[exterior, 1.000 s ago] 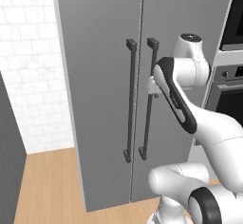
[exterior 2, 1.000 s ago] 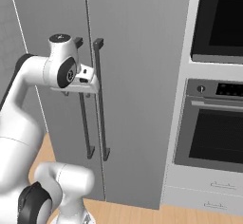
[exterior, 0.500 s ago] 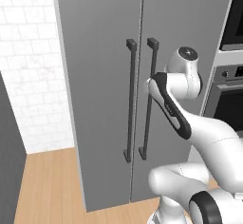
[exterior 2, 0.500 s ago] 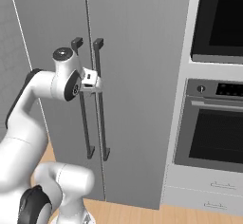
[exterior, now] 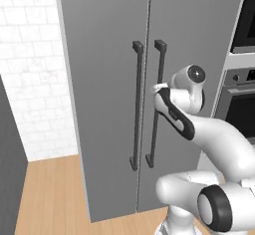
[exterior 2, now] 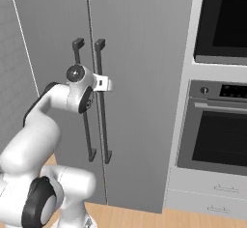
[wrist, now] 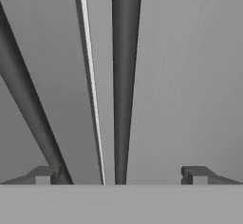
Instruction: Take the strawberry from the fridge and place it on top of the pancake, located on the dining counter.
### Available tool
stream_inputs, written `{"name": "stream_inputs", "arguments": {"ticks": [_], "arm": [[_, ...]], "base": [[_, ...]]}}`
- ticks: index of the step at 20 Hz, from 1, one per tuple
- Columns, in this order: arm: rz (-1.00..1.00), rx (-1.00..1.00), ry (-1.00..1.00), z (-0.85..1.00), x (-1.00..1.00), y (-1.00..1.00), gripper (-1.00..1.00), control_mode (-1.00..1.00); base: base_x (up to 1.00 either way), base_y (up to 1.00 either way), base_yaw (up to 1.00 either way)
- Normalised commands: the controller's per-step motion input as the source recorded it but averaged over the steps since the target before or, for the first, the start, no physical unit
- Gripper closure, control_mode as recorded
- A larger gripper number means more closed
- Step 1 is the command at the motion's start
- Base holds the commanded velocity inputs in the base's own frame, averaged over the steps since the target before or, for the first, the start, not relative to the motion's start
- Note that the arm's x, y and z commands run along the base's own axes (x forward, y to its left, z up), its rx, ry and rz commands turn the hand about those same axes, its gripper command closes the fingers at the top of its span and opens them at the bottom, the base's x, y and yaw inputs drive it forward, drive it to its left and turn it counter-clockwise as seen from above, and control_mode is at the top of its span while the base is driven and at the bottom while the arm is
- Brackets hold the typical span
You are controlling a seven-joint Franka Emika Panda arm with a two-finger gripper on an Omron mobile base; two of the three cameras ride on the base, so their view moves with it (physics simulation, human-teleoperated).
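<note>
The fridge (exterior: 107, 79) (exterior 2: 140, 67) is a tall grey double-door cabinet, and both its doors are closed. My gripper (exterior: 158, 86) (exterior 2: 108, 83) is at the right door's dark bar handle (exterior: 160, 62) (exterior 2: 100, 53), about a third of the way down. In the hand view the gripper (wrist: 118, 174) is open, and that handle (wrist: 124, 76) runs up between the two fingertips (wrist: 42, 174). The left door's handle (wrist: 26, 99) slants past on the left. Nothing is held. The strawberry is hidden behind the closed doors. The pancake and the dining counter are out of view.
Built-in ovens (exterior: 243, 104) (exterior 2: 217, 130) stand directly right of the fridge. A white brick wall (exterior: 30, 79) is on its left, with a dark grey panel (exterior: 7, 154) at the frame edge. Wooden floor (exterior: 50, 194) lies in front.
The hand has dropped lower along the right door handle and come closer to the door. The gripper stays open and the fridge doors stay closed.
</note>
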Motion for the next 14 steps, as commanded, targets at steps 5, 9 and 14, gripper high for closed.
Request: {"name": "stream_inputs", "arguments": {"ticks": [5,9,14], "arm": [[0.00,0.00,0.00,0.00,0.52,0.00,-1.00,-1.00],[0.00,0.00,0.00,0.00,0.53,0.00,-1.00,-1.00],[0.00,0.00,0.00,0.00,0.52,0.00,-1.00,-1.00]], "base": [[0.00,0.00,0.00],[0.00,0.00,0.00],[0.00,0.00,0.00]]}}
